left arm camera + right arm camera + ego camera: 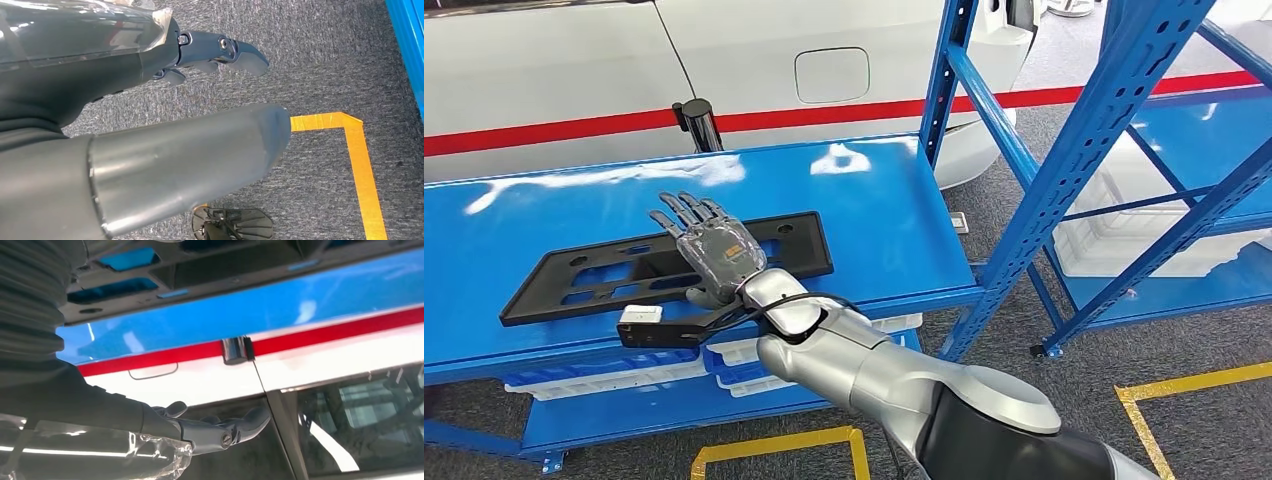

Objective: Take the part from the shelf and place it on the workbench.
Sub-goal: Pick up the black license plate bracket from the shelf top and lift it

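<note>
Here, at frame centre, the right hand (714, 252) hovered, fingers spread and empty, over the black part (604, 275) on the blue shelf (874, 215); a secure grasp likely required closing around its near edge.

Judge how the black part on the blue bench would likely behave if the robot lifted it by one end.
The part is long, flat and cut through with openings, so probably light and may flex or sag. Lying flat, it won't roll. The glossy bench suggests it slides easily.

Part (574, 285) flat on workbench (874, 200), right robot hand (714, 250) over it, shelf (1124, 150) to the right
</note>
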### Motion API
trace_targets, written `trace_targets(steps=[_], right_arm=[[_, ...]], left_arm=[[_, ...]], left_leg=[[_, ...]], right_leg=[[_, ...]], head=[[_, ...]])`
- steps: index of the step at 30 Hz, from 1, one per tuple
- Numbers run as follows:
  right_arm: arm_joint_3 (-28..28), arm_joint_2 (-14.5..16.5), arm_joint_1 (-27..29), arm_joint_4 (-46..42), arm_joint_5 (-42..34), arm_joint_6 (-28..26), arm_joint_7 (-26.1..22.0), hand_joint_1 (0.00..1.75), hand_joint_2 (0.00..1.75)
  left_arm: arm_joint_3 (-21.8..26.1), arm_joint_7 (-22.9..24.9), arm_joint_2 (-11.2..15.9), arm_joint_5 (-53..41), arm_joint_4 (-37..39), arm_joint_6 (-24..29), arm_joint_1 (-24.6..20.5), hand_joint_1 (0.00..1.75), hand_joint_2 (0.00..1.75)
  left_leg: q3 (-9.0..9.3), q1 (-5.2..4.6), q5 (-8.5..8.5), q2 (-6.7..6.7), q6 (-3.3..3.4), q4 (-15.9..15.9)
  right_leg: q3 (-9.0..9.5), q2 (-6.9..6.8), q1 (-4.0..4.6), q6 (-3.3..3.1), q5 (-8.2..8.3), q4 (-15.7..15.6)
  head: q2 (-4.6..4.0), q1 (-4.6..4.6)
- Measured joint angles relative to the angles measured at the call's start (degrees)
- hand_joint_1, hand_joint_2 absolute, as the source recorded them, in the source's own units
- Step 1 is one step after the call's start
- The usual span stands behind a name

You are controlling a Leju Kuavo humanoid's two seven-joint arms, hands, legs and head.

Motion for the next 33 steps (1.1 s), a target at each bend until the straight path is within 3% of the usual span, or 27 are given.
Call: trace_targets(steps=[33], right_arm=[[-0.9, -0.4, 0.4, 11.6, -1.6, 1.6, 2.9, 0.0, 1.75]], left_arm=[[0.6, 0.5, -0.2, -1.1, 0.0, -0.1, -0.2, 0.0, 0.0]], left_leg=[[0.07, 0.0, 0.0, 0.0, 0.0, 0.0]], right_leg=[[0.06, 0.0, 0.0, 0.0, 0.0, 0.0]], head=[[0.0, 0.0]])
